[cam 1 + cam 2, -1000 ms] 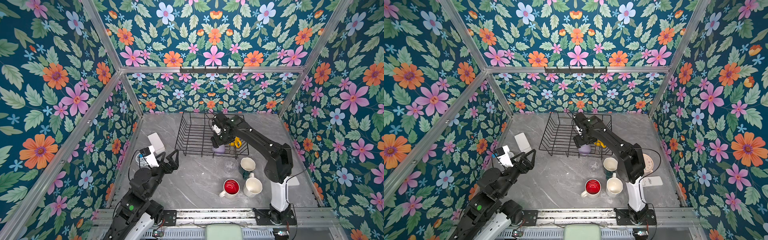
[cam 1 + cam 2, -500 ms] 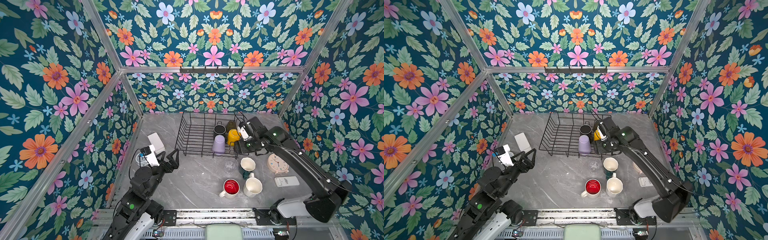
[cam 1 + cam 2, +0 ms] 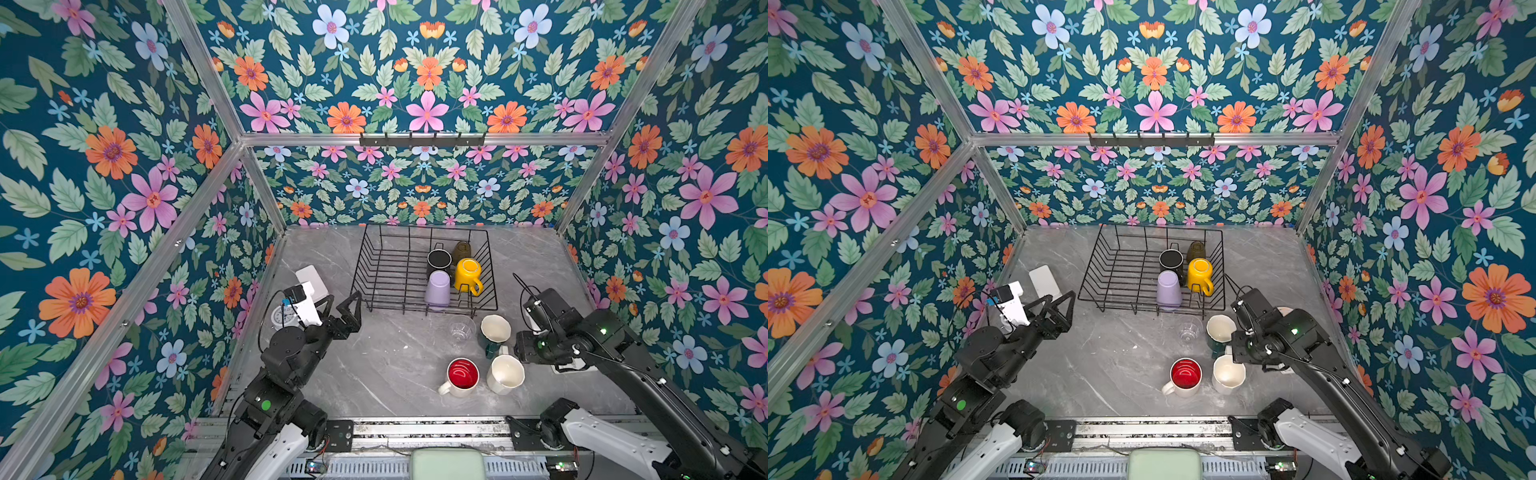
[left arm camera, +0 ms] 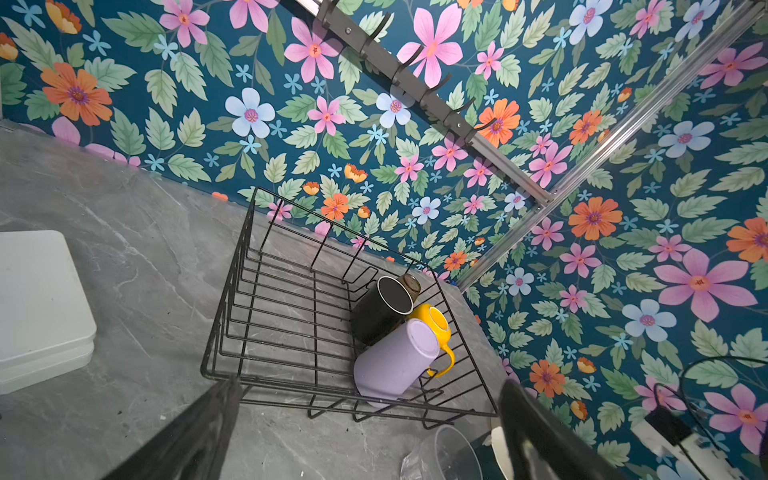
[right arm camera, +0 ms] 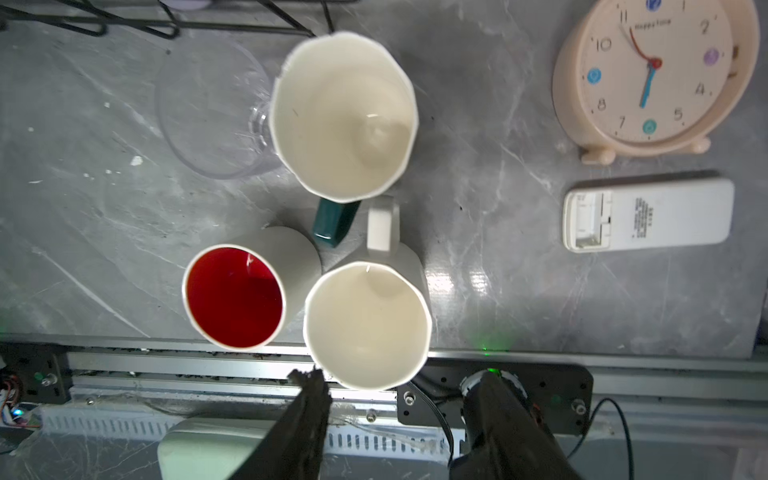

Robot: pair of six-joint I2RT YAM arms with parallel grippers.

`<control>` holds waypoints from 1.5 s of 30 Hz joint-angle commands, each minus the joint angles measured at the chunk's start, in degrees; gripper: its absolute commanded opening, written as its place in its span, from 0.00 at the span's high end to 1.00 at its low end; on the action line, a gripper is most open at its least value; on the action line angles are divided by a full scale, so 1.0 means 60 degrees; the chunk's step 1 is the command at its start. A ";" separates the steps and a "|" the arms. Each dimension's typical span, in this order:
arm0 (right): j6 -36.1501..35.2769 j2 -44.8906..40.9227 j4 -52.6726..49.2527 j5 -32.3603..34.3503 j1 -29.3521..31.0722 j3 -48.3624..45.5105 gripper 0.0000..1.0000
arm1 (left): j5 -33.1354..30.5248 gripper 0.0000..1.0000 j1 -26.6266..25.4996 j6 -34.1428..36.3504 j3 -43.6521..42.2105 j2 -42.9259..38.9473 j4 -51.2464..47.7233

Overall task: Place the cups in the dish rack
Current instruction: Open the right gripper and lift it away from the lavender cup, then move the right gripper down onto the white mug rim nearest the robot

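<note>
The black wire dish rack (image 3: 395,305) stands at the back and holds a black mug (image 3: 439,259), an amber tumbler (image 3: 461,249), a yellow mug (image 3: 467,272) and an upturned lilac tumbler (image 3: 437,289). On the table in front stand a clear glass (image 3: 461,330), a dark green mug (image 3: 495,332), a white red-inside mug (image 3: 462,374) and a cream mug (image 3: 505,374). My right gripper (image 5: 397,376) hangs open and empty above the cream mug (image 5: 368,324). My left gripper (image 3: 343,307) is open and empty, left of the rack.
A flat white box (image 3: 311,278) and a small white clock (image 3: 282,318) lie by the left arm. In the right wrist view a cream clock (image 5: 652,79) and a white remote (image 5: 648,216) lie beside the table cups. A hook rail (image 3: 422,139) runs along the back wall.
My right arm has swung from the rack to the front right, over the cups on the table, its jaws narrowing. The lilac tumbler stays in the rack. The left arm is rising slightly.
</note>
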 commanded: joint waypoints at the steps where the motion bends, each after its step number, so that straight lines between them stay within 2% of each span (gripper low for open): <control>1: 0.0701 -0.0290 -0.0242 -0.0116 0.0011 -0.0494 0.45 | 0.0147 0.00 0.0017 0.0217 0.0066 0.0055 0.0391; 9: 0.1056 -0.0655 0.0393 -0.0513 0.0005 -0.1706 0.53 | 0.0260 0.00 0.0017 0.0336 0.0125 0.0154 0.0441; 18: 0.1571 -0.0545 0.0995 -0.0598 0.0010 -0.2401 0.62 | 0.0236 0.00 0.0017 0.0395 0.0151 0.0191 0.0399; 31: 0.2247 -0.0260 0.1542 -0.0342 0.0203 -0.2933 0.71 | 0.0280 0.00 0.0017 0.0455 0.0143 0.0166 0.0402; 40: 0.2564 -0.0127 0.1695 -0.0018 0.0462 -0.3003 0.85 | 0.0294 0.00 0.0017 0.0484 0.0130 0.0191 0.0378; 45: 0.2708 -0.0026 0.1786 0.0012 0.0591 -0.3058 0.89 | 0.0294 0.00 0.0017 0.0497 0.0129 0.0188 0.0393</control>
